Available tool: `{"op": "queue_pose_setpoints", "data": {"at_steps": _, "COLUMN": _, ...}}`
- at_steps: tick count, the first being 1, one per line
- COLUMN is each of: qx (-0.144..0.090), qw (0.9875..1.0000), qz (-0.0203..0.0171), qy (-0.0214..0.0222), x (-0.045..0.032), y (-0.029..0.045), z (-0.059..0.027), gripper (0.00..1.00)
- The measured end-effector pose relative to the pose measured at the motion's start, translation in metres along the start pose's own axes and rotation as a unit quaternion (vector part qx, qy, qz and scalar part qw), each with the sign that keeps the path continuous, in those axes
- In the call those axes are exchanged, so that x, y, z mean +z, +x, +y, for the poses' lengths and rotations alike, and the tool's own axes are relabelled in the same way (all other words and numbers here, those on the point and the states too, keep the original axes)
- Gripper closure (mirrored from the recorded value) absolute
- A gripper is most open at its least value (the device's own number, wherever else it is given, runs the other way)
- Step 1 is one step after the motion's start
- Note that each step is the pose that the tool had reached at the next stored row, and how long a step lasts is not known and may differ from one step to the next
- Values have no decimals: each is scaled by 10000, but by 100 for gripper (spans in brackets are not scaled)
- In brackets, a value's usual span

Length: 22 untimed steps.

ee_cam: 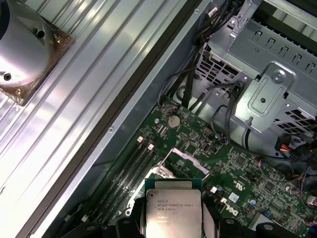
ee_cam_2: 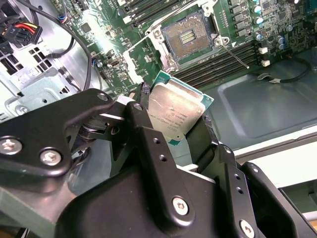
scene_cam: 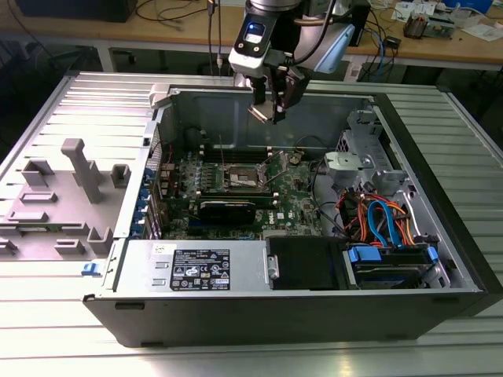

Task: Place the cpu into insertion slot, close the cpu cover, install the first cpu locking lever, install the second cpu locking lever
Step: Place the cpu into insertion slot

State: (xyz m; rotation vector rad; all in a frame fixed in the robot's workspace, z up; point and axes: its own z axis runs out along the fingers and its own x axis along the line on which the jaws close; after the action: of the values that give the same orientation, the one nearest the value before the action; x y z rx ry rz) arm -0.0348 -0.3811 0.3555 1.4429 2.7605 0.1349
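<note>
The gripper (scene_cam: pixel 271 111) hung above the open case (scene_cam: pixel 330 314), its jaws closed on the cpu (scene_cam: pixel 258 112), which in the second wrist view sat pinched by two opposite edges between the black fingers (ee_cam_2: pixel 148 136), silvery face toward that camera and tilted rather than level with the board. The slot (scene_cam: pixel 240 179) lay well below the gripper and a little toward the exterior view's left, on the green motherboard (scene_cam: pixel 295 206). In the second wrist view the slot (ee_cam_2: pixel 190 37) was bare: a dark centre with contacts showing, silver rim around it, nothing seated inside, so the cpu was not yet placed. Chip and slot were well apart, and judging by the tilt, the chip's face would need levelling to match the slot. The case also held memory slots (ee_cam_2: pixel 225 59), a drive cage (scene_cam: pixel 357 161) and coloured cables (scene_cam: pixel 385 220)
</note>
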Motion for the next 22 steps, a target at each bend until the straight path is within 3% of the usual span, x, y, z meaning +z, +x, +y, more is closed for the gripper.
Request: {"op": "queue_pose_setpoints", "data": {"at_steps": 22, "qx": 29, "qw": 10000, "qz": -3, "qy": 0, "x": 10, "y": -3, "z": -2, "gripper": 45}}
